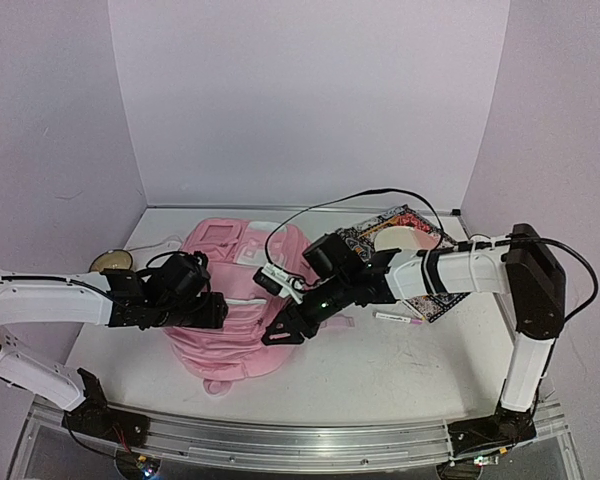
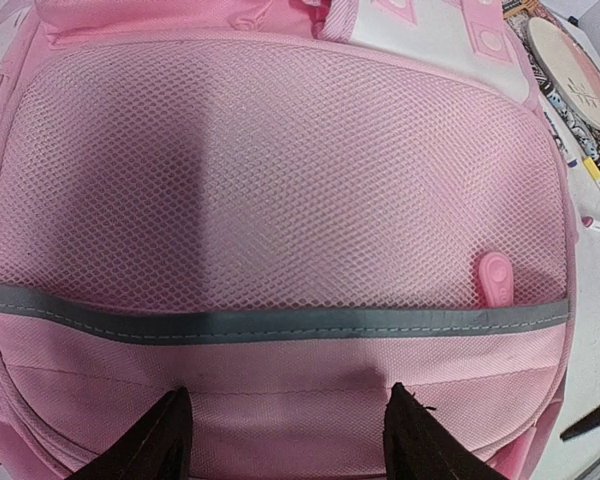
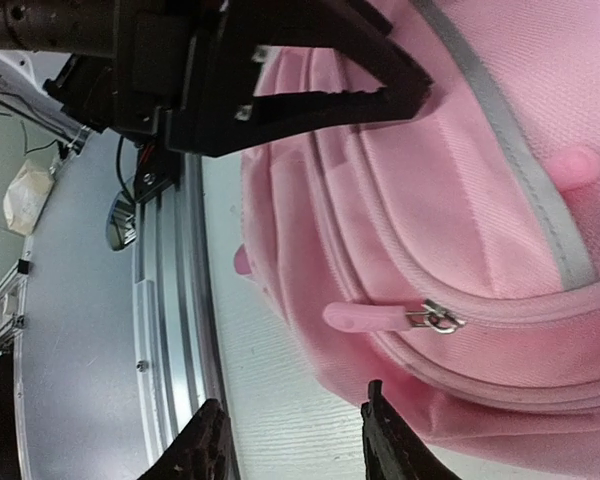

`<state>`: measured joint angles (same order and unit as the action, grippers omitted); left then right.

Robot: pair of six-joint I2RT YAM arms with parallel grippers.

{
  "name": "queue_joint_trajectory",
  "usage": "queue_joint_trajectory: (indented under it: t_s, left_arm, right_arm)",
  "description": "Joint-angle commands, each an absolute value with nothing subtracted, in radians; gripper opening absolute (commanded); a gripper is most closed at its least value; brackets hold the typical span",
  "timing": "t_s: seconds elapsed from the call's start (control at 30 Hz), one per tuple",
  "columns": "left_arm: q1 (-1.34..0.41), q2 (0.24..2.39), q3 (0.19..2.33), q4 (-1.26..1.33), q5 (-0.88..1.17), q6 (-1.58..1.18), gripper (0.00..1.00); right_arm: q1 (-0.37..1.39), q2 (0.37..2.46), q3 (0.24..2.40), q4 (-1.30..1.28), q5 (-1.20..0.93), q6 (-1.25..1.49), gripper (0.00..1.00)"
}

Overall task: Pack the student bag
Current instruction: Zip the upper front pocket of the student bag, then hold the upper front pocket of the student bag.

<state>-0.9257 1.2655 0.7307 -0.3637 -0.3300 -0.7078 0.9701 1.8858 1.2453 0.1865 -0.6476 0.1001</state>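
Observation:
The pink student bag [image 1: 235,300] lies flat on the left half of the table. In the left wrist view its mesh pocket [image 2: 280,180], grey band [image 2: 280,322] and a pink zip pull [image 2: 495,278] show. My left gripper [image 1: 212,310] is open and empty, fingers [image 2: 165,440] low over the bag's lower panel. My right gripper [image 1: 280,330] is open and empty at the bag's near right edge. In the right wrist view [image 3: 292,440] it hovers just short of a pink zipper pull [image 3: 365,317] on the bag's side zip. The left gripper [image 3: 280,90] shows above it there.
A patterned book [image 1: 420,250] with a round white object [image 1: 398,238] on it lies at the back right. A marker pen [image 1: 398,319] lies right of the bag. A small round tin [image 1: 111,261] sits at the left. A metal rail [image 1: 280,440] runs along the front edge.

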Motion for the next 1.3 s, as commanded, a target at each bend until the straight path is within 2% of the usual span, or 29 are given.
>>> queue_joint_trajectory:
  t_s: [0.0,0.3,0.5,0.67,1.27]
  left_arm:
    - [-0.923,1.265,0.727,-0.317,-0.263,-0.716,0.66]
    - [-0.985,1.191,0.738,-0.317,-0.24,-0.778,0.65]
    - [-1.097,1.186,0.755,-0.322,-0.31,-0.847,0.65]
    - [-1.123,1.203,0.745,-0.321,-0.316,-0.888,0.63]
    - [-1.184,1.37,0.845,-0.279,-0.329,-0.854,0.56]
  right_arm:
    - [0.973,1.822,1.214,0.192,-0.475,0.12,0.48]
    - [0.973,1.751,1.176,0.315,-0.316,0.402,0.54]
    - [0.973,1.744,1.162,0.336,-0.229,0.662,0.55]
    - [0.974,1.779,1.181,0.342,-0.229,0.8,0.55]
    - [0.973,1.956,1.327,0.401,-0.284,0.911,0.45]
